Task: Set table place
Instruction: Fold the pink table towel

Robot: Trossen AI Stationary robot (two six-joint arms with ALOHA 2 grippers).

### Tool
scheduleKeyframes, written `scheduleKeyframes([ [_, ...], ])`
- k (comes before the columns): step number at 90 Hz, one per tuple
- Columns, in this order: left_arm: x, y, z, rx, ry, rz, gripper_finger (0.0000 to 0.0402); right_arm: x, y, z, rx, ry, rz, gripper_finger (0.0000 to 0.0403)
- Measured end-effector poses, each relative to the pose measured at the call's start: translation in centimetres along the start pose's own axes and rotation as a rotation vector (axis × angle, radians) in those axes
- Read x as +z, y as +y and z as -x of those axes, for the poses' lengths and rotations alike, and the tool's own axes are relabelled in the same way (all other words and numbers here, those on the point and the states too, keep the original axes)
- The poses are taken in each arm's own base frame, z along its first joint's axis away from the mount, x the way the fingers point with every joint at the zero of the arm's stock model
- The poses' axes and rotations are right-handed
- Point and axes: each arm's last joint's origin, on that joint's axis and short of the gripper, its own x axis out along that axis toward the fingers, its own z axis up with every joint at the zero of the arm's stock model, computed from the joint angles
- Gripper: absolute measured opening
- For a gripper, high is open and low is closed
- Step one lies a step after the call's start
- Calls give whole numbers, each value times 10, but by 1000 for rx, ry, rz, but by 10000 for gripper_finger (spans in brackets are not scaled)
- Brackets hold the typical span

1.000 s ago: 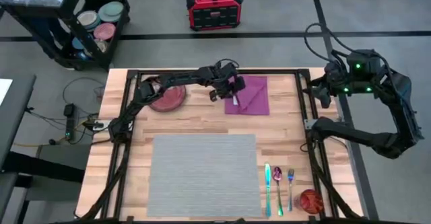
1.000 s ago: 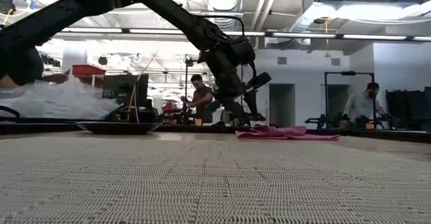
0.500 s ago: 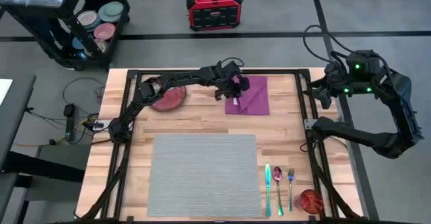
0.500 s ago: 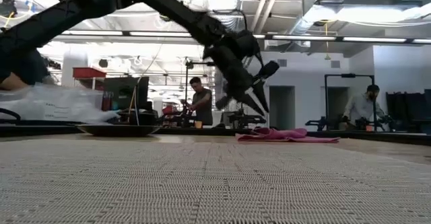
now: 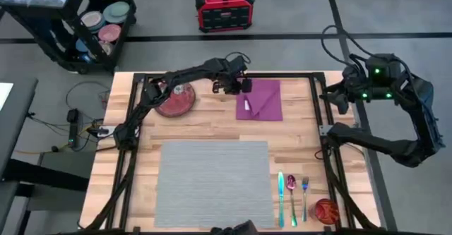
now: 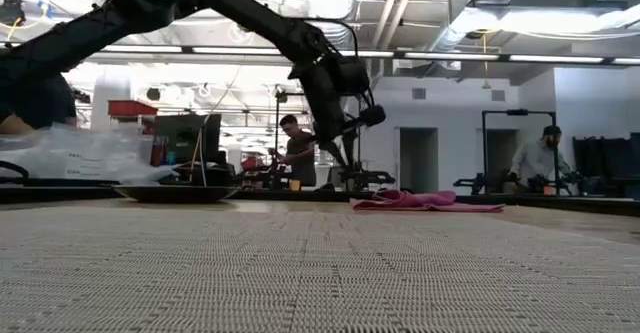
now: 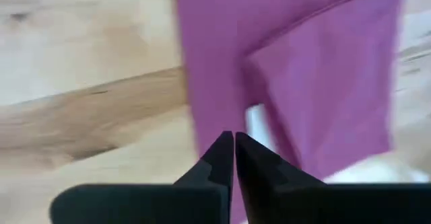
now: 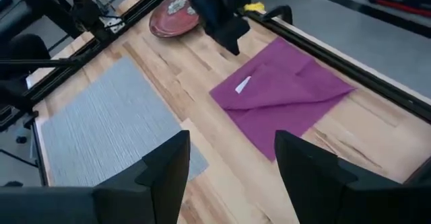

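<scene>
Left end effector [image 5: 240, 88] pressed together beside purple napkin [image 5: 260, 99], right end effector [image 8: 232, 158] spread, waiting.

Light wooden plank surface [image 5: 212, 125], smooth with a faint sheen and visible grain, edged by a matt black metal frame [image 5: 321, 115]. Large grey rectangular woven fabric placemat [image 5: 213, 182], coarse and ribbed up close in the low view; folded purple cloth napkin [image 5: 260, 99], soft and matt, with a small white tag [image 8: 243, 85]. Glazed reddish round ceramic plate [image 5: 174, 101] and shiny iridescent metal cutlery [image 5: 292, 193]; matt black plastic left gripper [image 7: 234, 158], smooth-faced.
</scene>
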Motion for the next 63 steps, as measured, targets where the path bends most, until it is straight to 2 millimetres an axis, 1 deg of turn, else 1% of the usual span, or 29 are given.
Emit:
scheduleKeyframes([
  [5,-3,-3,0,-3,4,-16,0,0,0,0,-2,-1,-1,204],
  [11,-6,-4,0,0,11,-77,0,0,0,0,-12,-5,-1,201],
  [21,-12,4,0,100,56,-181,0,0,0,0,-19,-7,-1,188],
  [28,-14,8,1,127,91,-231,0,2,0,0,-18,-18,2,179],
  [37,-20,0,-1,93,79,-335,0,4,0,0,-14,-43,-3,169],
  [46,-24,-10,2,42,74,-379,0,8,-1,-2,-20,-76,-38,161],
  [50,-25,-13,6,26,76,-411,0,10,-3,-7,-36,-88,-69,154],
  [55,-25,-13,12,30,99,-433,0,12,-7,-20,-63,-71,-122,136],
  [60,-27,-10,23,77,138,-456,0,13,-13,-39,-72,-39,-157,108],
  [63,-28,-9,31,98,140,-485,0,14,-16,-53,-68,-17,-162,85],
])
